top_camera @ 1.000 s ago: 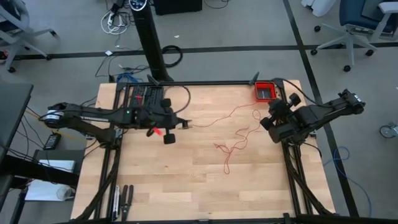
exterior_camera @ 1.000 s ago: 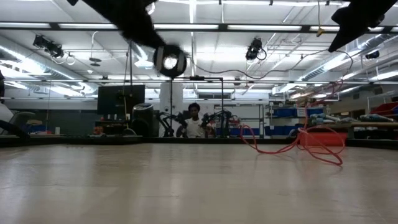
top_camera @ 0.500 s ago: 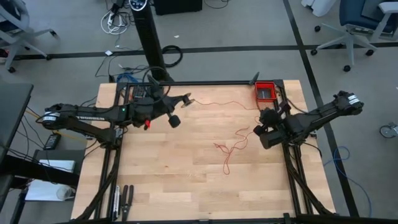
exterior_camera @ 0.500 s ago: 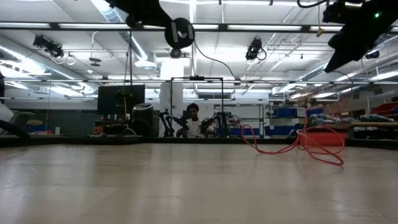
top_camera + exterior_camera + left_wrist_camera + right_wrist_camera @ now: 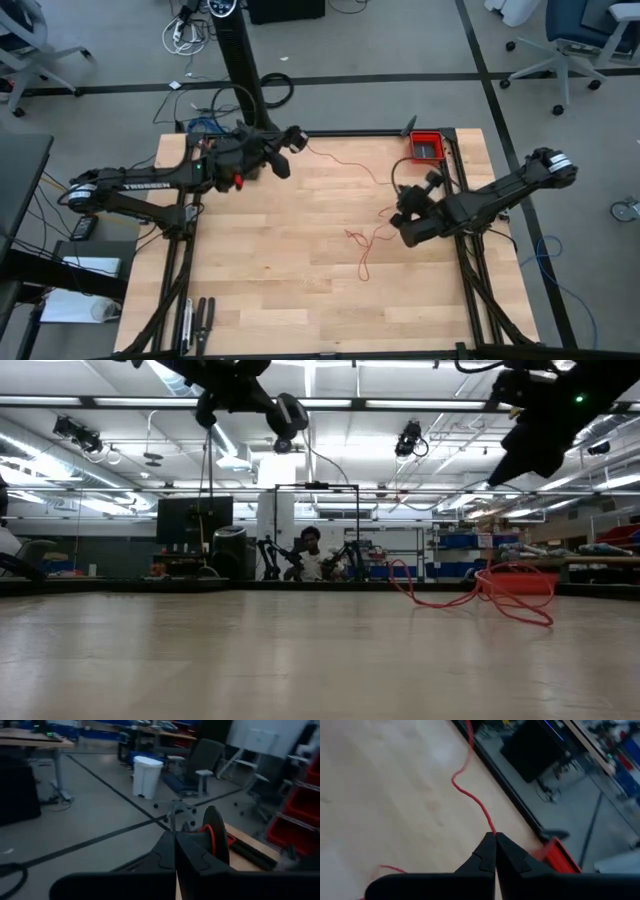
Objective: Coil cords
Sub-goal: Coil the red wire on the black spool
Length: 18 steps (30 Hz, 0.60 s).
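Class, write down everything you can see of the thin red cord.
The red cord is one very thin, limp, string-like strand. It runs from the left hand, shut at the table's far edge, across the wooden table to the right hand, shut on it. The rest lies in loose wavy tangles on the wood, uncoiled.

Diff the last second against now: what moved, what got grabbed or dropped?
The left gripper, shut on the black spool the red cord runs to, swung from mid-table toward the table's far edge, pulling that stretch straighter. The right gripper, shut on the cord, moved inward toward the table's middle. Nothing was let go. The cord's tangle and the red bin stayed put.
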Motion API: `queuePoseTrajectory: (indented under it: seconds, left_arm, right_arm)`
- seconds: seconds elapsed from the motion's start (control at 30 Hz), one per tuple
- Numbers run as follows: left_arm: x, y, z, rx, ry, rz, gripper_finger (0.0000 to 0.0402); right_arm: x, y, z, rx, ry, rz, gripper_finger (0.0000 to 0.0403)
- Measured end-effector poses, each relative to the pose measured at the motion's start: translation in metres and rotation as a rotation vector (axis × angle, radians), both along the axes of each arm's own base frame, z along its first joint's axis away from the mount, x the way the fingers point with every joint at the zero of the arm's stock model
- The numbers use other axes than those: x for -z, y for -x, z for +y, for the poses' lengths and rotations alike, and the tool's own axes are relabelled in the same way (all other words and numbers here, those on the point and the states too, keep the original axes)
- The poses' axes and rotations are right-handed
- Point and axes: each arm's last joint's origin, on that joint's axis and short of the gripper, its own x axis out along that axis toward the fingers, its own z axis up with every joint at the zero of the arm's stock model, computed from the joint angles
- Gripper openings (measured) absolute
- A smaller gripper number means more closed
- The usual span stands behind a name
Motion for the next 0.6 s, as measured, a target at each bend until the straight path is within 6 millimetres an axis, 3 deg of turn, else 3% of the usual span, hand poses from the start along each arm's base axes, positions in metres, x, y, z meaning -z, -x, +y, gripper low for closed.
queuePoseTrajectory:
  seconds: [0.4, 0.6]
  left_arm:
    - [0.002, 0.006, 0.015, -0.267, 0.026, -0.045, 0.0]
    - [0.019, -0.007, 0.023, -0.339, 0.033, 0.013, 0.0]
  right_arm:
    - [0.004, -0.059, 0.025, -0.311, -0.006, -0.078, 0.0]
    - [-0.004, -0.085, 0.036, -0.438, -0.006, -0.056, 0.0]
